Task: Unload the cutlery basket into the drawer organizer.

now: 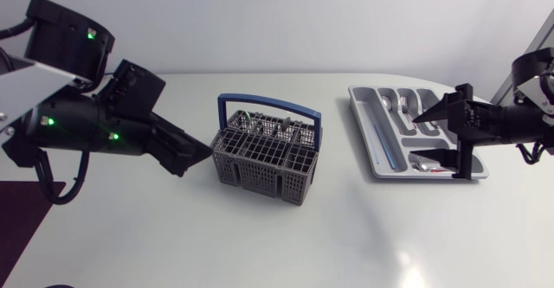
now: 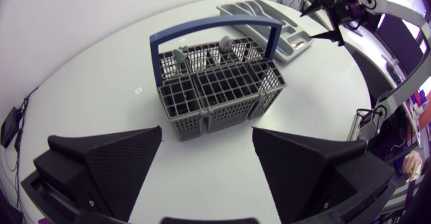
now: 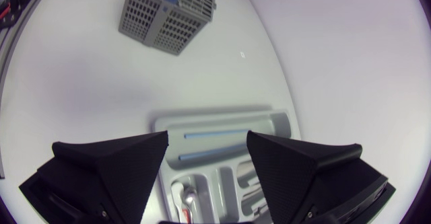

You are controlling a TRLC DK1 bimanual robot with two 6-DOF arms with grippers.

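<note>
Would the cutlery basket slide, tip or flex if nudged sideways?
Probably slides: the cutlery basket sits on a broad base on the smooth white table. Its grid walls look like rigid plastic, so likely stiff and light. The cutlery standing at the back and the tall blue handle might make a high push tip it.

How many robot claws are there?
2. The left gripper is open, beside the cutlery basket and not touching it. The right gripper is open above the drawer organizer. None seems hidden.
</note>
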